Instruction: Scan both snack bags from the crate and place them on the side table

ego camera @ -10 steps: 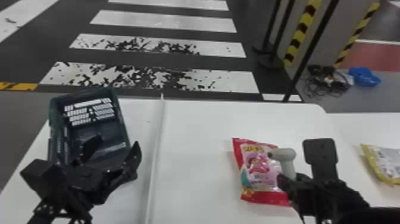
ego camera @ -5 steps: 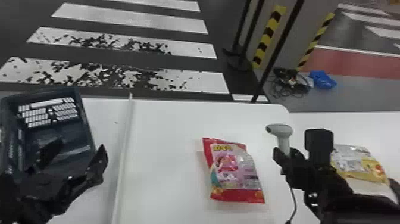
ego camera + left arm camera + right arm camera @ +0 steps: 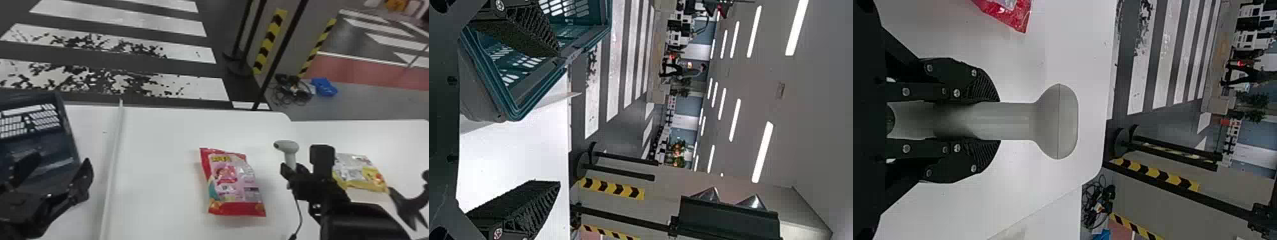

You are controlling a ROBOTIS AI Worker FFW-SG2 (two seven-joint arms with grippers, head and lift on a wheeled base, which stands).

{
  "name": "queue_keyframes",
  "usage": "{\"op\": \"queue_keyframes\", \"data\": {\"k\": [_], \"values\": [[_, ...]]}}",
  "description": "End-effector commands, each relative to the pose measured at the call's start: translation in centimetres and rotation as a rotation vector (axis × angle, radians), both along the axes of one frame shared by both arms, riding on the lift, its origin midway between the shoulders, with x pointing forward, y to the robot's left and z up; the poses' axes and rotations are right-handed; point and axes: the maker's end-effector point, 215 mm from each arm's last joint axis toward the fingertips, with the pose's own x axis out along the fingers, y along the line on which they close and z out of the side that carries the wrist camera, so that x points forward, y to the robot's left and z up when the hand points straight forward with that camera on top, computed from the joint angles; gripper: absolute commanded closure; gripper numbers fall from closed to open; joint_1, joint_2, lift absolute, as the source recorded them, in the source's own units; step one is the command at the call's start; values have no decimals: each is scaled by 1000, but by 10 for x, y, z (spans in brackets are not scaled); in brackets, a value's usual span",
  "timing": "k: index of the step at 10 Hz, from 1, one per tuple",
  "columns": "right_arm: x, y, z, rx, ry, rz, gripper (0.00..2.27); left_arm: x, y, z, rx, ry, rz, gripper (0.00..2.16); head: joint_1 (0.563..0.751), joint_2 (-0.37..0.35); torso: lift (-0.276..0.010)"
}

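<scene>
The red-and-pink snack bag point(image 3: 234, 182) lies flat on the white table. Farther right, on the side table, rests the yellow snack bag point(image 3: 359, 172). My right gripper point(image 3: 289, 174) holds the grey scanner point(image 3: 289, 147) upright, right of the red bag. In the right wrist view both fingers of the right gripper point(image 3: 988, 121) clamp the scanner's handle point(image 3: 1008, 121). At the left, my left gripper point(image 3: 59, 169) is spread in front of the dark crate point(image 3: 68, 127). In the left wrist view the left gripper point(image 3: 556, 120) has a wide gap, with the crate point(image 3: 524, 105) beside one finger.
A white divider strip point(image 3: 111, 169) runs along the table between the crate and the red bag. The scanner's cable point(image 3: 299, 210) trails toward the front. Beyond the table edge stand black posts, with a pile of cables point(image 3: 292, 91) and a blue item point(image 3: 324, 86) on the floor.
The head view has turned to the right, so the table's contents sit farther left. The scanner, earlier overlapping the red bag's right side in view, now stands apart from it to the right.
</scene>
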Motion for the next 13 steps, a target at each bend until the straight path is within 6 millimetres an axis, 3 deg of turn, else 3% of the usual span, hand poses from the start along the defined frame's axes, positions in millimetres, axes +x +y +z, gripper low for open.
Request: {"op": "queue_keyframes", "data": {"k": [1, 4, 10, 11, 13], "values": [[3, -13, -13, -9, 20, -5, 2256, 0, 0, -1, 0, 1, 0, 83, 695, -314, -95], [1, -26, -41, -7, 68, -5, 2256, 0, 1, -1, 1, 2, 2, 83, 695, -340, -95], [-3, -37, -67, -9, 100, -11, 2253, 0, 0, -1, -1, 3, 0, 83, 695, -350, -95], [-5, -38, -72, -9, 110, -15, 2078, 0, 0, -1, -1, 3, 0, 83, 695, -350, -95], [-9, -44, -76, -12, 115, -23, 1953, 1, -2, 0, -3, 0, -4, 83, 695, -350, -95]]}}
